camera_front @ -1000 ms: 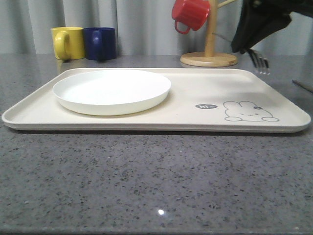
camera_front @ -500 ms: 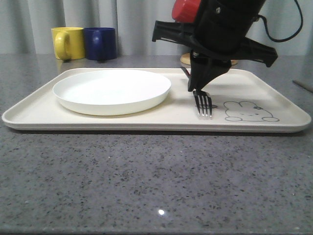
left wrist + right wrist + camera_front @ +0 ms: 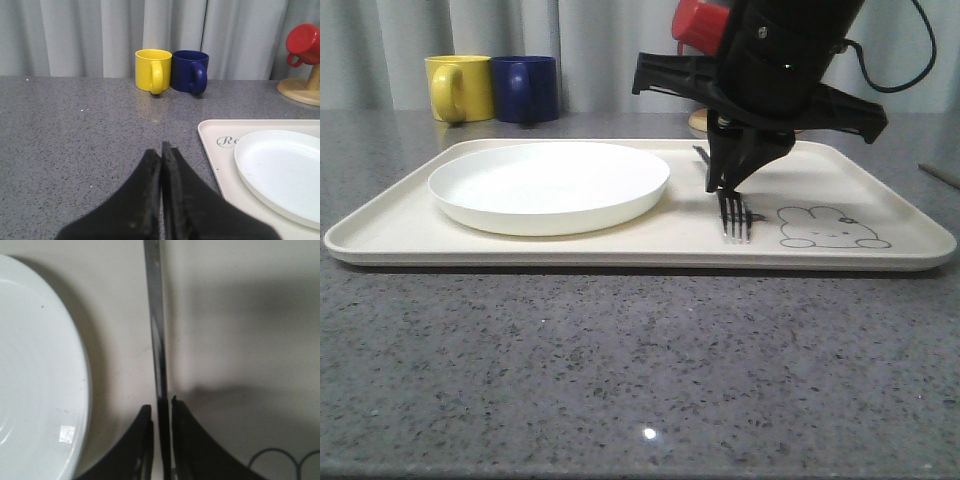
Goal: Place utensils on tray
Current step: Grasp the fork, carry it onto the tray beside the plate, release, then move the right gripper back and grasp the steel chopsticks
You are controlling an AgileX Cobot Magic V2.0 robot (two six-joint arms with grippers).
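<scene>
The silver fork (image 3: 735,220) lies on the cream tray (image 3: 880,190), just right of the white plate (image 3: 550,185), with its tines toward the front beside the rabbit drawing. My right gripper (image 3: 724,188) stands over the fork's neck. In the right wrist view the fork's handle (image 3: 156,315) runs between the fingers of this gripper (image 3: 160,407), with a thin gap on each side, so it is slightly open. The left gripper (image 3: 161,147) is shut on nothing, hovering above the grey table left of the tray's corner (image 3: 215,150).
A yellow mug (image 3: 458,87) and a blue mug (image 3: 525,88) stand behind the tray at the back left. A red mug (image 3: 705,25) hangs on a wooden stand (image 3: 747,122) behind the right arm. A thin dark item (image 3: 940,175) lies at the table's right edge.
The right arm carried the fork from the far right over the tray and lowered it beside the plate. Since half a second ago the fork has settled flat and the fingers have parted slightly.
</scene>
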